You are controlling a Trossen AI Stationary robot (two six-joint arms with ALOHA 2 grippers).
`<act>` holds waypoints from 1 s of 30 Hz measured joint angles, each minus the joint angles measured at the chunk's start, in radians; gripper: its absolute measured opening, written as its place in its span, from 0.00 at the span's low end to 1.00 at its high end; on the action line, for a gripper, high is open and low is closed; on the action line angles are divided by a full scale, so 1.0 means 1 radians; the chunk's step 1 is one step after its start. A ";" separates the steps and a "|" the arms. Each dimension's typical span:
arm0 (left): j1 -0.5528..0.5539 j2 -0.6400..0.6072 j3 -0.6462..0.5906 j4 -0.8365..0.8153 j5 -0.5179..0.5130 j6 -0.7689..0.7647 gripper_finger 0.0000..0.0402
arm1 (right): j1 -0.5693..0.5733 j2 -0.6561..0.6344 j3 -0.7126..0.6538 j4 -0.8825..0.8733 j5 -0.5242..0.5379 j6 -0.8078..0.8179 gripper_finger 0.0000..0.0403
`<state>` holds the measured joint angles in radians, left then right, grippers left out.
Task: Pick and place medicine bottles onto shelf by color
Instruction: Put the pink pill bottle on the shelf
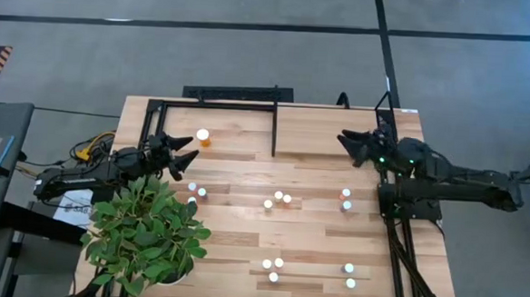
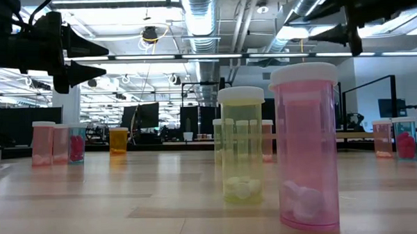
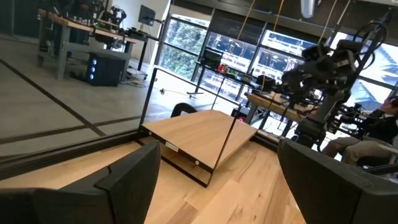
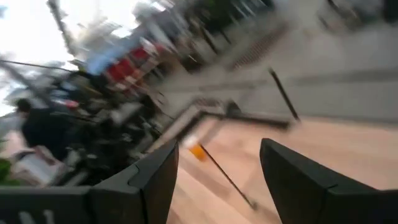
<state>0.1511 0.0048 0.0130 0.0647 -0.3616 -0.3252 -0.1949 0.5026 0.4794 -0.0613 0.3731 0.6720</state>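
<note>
The shelf (image 1: 221, 123), a pale board framed by black bars, sits at the table's far side, right of centre. One orange medicine bottle (image 1: 203, 138) stands upright on the table, left of the shelf. Small white-capped medicine bottles stand on their bases on the table in several groups (image 1: 277, 200) (image 1: 345, 200) (image 1: 272, 268). In the low view a pink one (image 2: 307, 148) and a yellow-green one (image 2: 242, 147) are nearest. My left gripper (image 1: 187, 154) hovers open well left of the shelf. My right gripper (image 1: 349, 144) is open in the air, over the shelf's right end. Neither has anything between its fingers.
A leafy potted plant (image 1: 147, 233) fills the near left corner, just in front of my left arm. Cables run along the table's right edge (image 1: 404, 265). The middle of the tabletop between the bottle groups is bare wood (image 1: 306, 237).
</note>
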 joint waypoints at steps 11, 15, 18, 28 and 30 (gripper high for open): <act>0.000 0.000 0.000 0.000 0.000 0.000 0.78 | -0.067 0.281 0.377 -0.667 -0.076 0.428 0.62; 0.000 0.000 0.000 0.000 0.000 0.000 0.78 | -0.093 0.393 0.473 -0.862 -0.137 0.549 0.62; 0.000 0.000 0.000 0.000 0.000 0.000 0.78 | -0.114 0.471 0.513 -0.975 -0.200 0.615 0.62; 0.000 0.000 0.000 0.000 0.000 0.000 0.78 | -0.160 0.654 0.522 -1.160 -0.456 0.667 0.62; 0.000 0.000 0.000 0.000 0.000 0.000 0.78 | -0.153 0.685 0.522 -1.175 -0.459 0.667 0.62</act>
<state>0.1509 0.0044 0.0128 0.0644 -0.3617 -0.3252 -0.3475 1.1873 1.0012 -1.2360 -0.0860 1.3392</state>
